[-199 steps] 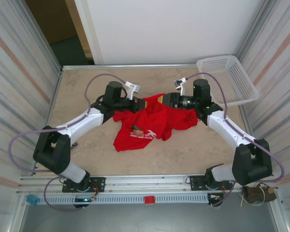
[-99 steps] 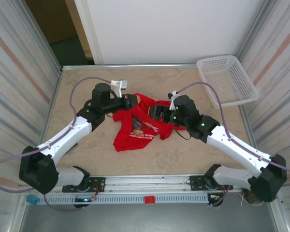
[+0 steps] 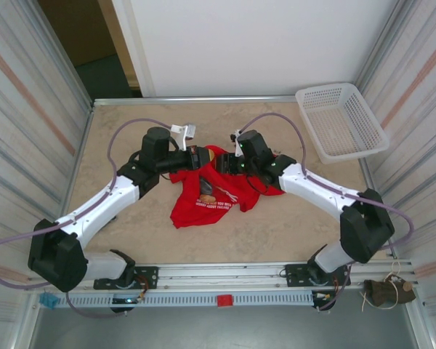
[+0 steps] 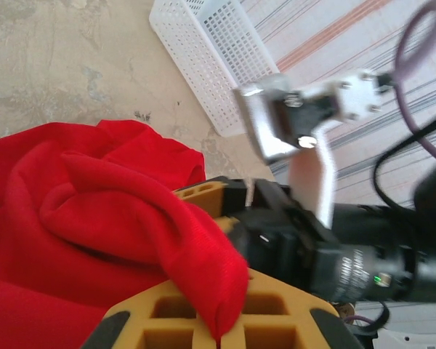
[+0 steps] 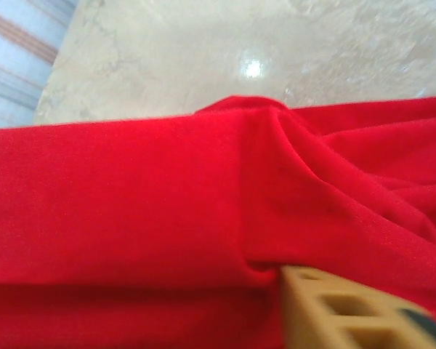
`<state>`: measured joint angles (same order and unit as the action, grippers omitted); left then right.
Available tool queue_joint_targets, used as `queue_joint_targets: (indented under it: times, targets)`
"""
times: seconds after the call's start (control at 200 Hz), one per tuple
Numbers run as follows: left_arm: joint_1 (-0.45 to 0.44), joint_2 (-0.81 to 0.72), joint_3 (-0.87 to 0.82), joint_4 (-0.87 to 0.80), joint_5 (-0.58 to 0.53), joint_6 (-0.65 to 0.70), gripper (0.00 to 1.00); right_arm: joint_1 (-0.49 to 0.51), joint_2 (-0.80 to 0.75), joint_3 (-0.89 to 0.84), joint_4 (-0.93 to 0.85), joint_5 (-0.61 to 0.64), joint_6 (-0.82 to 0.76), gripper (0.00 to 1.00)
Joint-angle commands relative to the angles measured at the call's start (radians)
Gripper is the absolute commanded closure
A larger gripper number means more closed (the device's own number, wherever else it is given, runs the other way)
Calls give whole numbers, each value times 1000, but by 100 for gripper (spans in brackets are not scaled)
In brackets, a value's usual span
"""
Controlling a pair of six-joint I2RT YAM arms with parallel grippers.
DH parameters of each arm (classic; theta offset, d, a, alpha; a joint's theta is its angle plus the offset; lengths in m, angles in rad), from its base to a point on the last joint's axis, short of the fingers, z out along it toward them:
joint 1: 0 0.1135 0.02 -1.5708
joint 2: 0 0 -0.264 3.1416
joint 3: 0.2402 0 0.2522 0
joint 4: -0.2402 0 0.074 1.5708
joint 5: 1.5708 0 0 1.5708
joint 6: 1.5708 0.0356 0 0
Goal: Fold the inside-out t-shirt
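Left pincer (image 3: pixel 201 157) sits well left of the white mesh basket (image 3: pixel 341 120). In its wrist view the yellow fingers (image 4: pixel 131 318) look closed w/ a red fold nipped between them, so we read it as gripping the cloth. The inside-out t-shirt (image 3: pixel 211 196) lies bunched on the worktop (image 3: pixel 291 233), left of the basket and nearer the arm bases, print side up, its far edge gathered at the pincers. Right pincer (image 3: pixel 227 164) is at the shirt's upper middle, just beside the left one. We see one finger (image 5: pixel 298 283) against cloth, so we can't tell if it's clamped. Fabric looks thin, light, floppy, no stiffness; it'll prob. sag and slip if pinched shallow. We judge the best hold is at hem or shoulder seams, both layers, pincers well apart, to spread it flat before folding.
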<state>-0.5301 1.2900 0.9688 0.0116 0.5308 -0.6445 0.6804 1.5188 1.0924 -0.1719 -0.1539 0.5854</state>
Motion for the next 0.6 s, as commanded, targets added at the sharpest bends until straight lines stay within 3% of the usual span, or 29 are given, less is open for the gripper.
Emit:
queue_joint_targets:
  times: [0.0, 0.19, 0.376, 0.411, 0.496, 0.596]
  targets:
    - [24, -38, 17, 15, 14, -2, 100, -49, 11, 30, 42, -217, -50, 97]
    - [102, -6, -31, 2, 5, 41, 100, -139, -115, -50, 118, -572, -103, 100]
    - [130, 71, -33, -24, -21, 102, 100, -222, -209, -112, 316, -868, 4, 100]
    - [130, 86, -25, -32, -32, 111, 92, -229, -211, -114, 349, -900, 31, 100]
    - [130, 107, 1, -58, -55, 137, 57, -236, -203, -111, 394, -923, 67, 100]
    - [131, 78, 27, -116, -96, 184, 40, -259, -182, -119, 390, -897, 68, 100]
